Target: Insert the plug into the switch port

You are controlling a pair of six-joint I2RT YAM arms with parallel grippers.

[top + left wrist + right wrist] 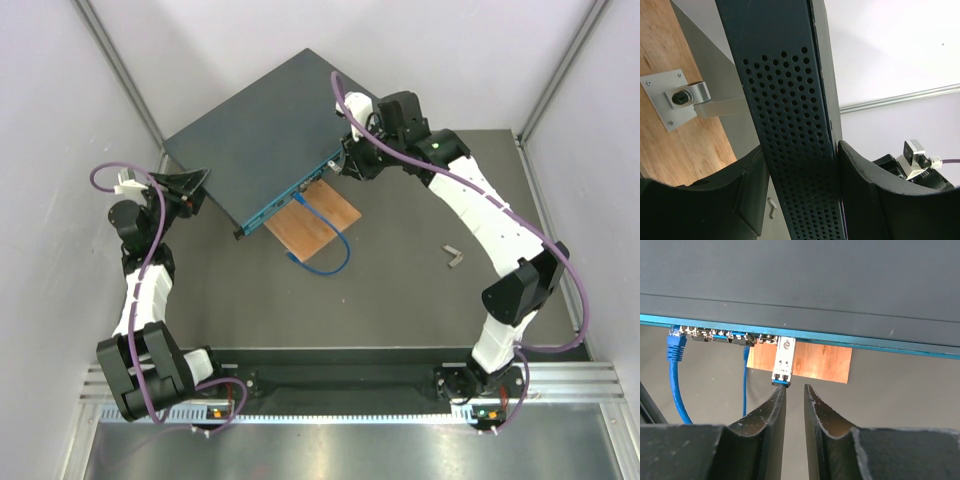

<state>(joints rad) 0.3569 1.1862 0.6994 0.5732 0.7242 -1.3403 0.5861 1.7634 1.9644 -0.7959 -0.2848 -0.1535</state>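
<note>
left claw (801, 148) is clamped on the switch (265, 140) end; plug (783, 360) looks half-seated in its port (785, 342); right claw (794, 390), narrow and empty, sits off-centre at its tip, so a shove could slip off or cock it

Plain pale walls (480, 60) close the back and both sides, meeting at grey metal posts (120, 70). The counter (400, 290) is dark grey and matte, with a ribbed aluminium rail (570, 380) along its near edge. Light is soft and even.
</note>
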